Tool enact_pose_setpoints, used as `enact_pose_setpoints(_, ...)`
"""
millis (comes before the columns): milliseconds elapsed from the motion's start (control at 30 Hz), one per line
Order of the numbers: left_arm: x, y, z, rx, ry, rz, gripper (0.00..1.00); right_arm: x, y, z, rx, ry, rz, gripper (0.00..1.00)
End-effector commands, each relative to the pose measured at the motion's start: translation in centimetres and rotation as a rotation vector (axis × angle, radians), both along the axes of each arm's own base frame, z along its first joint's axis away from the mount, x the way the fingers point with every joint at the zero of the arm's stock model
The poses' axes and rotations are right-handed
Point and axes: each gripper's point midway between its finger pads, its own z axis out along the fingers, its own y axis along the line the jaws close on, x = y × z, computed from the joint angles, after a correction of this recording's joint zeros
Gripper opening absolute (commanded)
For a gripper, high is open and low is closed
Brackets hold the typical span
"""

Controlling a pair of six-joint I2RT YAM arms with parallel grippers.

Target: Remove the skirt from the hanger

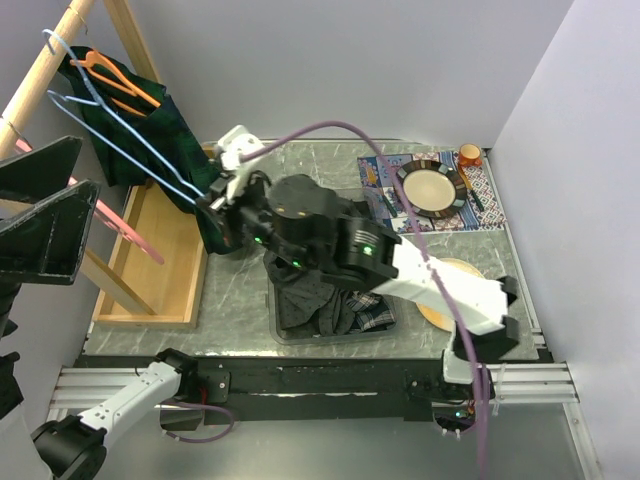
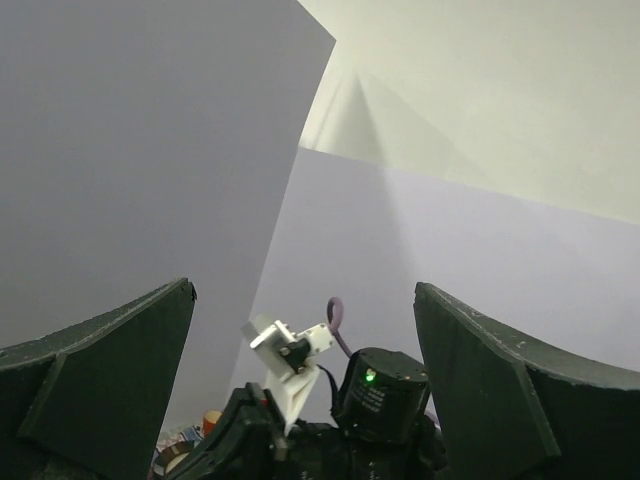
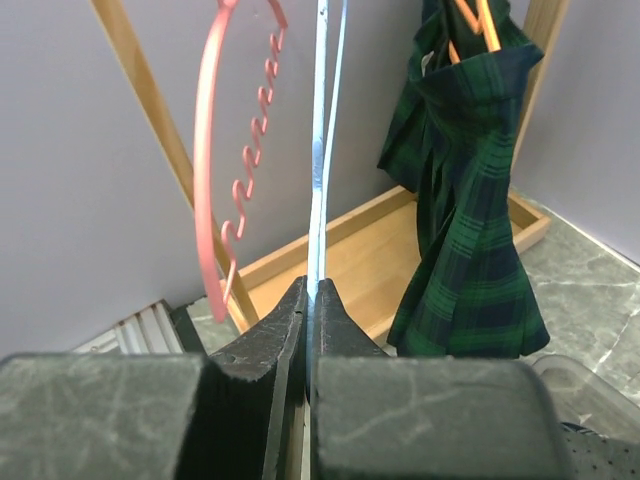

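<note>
The dark green plaid skirt [image 1: 140, 140] hangs on an orange hanger [image 1: 115, 75] on the wooden rack [image 1: 45, 65] at the left. In the right wrist view the skirt [image 3: 470, 230] hangs to the right of my fingers. My right gripper [image 1: 215, 205] reaches across to the rack and is shut on the lower end of a thin blue hanger [image 1: 120, 125]. That hanger's wire [image 3: 320, 150] runs up from between the closed jaws [image 3: 312, 290]. My left gripper [image 1: 85, 163] is raised at the far left, open and empty, and its wrist view [image 2: 300, 290] faces the wall.
A pink hanger [image 3: 210, 150] hangs left of the blue one. The rack's wooden base tray [image 1: 150, 260] lies below. A clear bin of clothes [image 1: 330, 300] is mid-table. A plate [image 1: 430, 190] on a patterned mat and an orange cup [image 1: 468, 153] are at the back right.
</note>
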Motion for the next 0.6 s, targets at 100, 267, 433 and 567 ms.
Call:
enact_pose_setpoints(100,0.6,0.0,0.0,-0.029,0.014,-0.008,0.97,1.5,1.6,1.9,0.063,-0.037,0.001,0.00)
enact_pose_setpoints(267,1.1,0.1,-0.3,-0.034,0.030,0.006,0.97,2.1,3.8,1.9,0.087,-0.100,0.016,0.00)
enact_pose_setpoints(433,0.7,0.2,-0.4,-0.044,0.025,0.000,0.97,3.2,6.9,-0.6,0.035,-0.118,0.008,0.00)
enact_pose_setpoints(567,0.8,-0.5,-0.7,-0.032,0.030,-0.036,0.97,4.9,7.4,-2.4,0.002,-0.118,-0.092,0.00)
